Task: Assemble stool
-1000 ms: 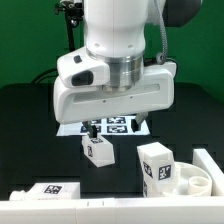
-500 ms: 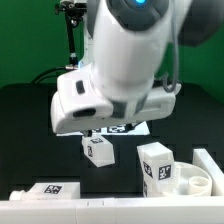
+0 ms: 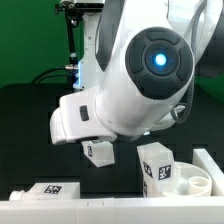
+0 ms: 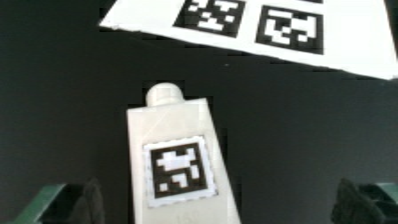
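Note:
A white stool leg (image 3: 99,152) with a black-and-white tag lies on the black table; in the wrist view the leg (image 4: 178,160) lies lengthwise between my fingers. My gripper (image 4: 221,205) is open above it, one dark fingertip (image 4: 68,203) on each side, not touching. In the exterior view the arm hides the gripper. The round seat (image 3: 192,181) lies at the exterior view's lower right with a tagged leg (image 3: 156,167) standing upright on it. Another tagged leg (image 3: 50,190) lies at the lower left.
The marker board (image 4: 249,28) lies flat on the table beyond the leg. A white rim (image 3: 110,210) runs along the front edge. The big white arm body (image 3: 140,80) fills the middle of the exterior view.
The arm has tilted and swung forward, its joint with the blue light now facing the camera and covering the marker board in the exterior view. The legs and seat have not moved.

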Available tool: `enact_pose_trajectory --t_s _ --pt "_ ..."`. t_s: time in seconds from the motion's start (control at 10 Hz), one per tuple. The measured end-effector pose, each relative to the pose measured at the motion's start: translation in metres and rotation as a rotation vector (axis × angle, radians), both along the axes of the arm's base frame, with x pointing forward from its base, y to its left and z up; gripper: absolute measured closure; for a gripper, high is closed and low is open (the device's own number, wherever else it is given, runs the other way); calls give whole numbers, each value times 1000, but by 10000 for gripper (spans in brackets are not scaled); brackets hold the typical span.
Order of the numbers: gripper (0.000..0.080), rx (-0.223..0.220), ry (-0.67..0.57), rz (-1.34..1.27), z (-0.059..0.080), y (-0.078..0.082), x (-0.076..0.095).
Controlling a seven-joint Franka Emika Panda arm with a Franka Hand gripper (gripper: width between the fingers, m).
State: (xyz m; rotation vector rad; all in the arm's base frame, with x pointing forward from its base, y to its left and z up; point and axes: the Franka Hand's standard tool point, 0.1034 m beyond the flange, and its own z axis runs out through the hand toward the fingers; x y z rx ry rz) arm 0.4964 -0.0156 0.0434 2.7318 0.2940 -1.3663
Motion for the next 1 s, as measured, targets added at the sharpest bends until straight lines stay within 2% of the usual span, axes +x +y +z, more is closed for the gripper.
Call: enact_pose_trajectory --t_s 0.1,0.4,0.6,0.8,0.9,1.0 --pt "150 -10 1 -6 -1 0 -1" --pt "150 -5 -6 -7 -3 -2 0" --pt "150 7 -39 -4 -15 -13 0" --pt "150 3 -55 -6 -25 -15 -4" --pt "150 -13 -52 -18 -29 -17 -7" --pt "150 -56 -28 -52 -32 -17 -13"
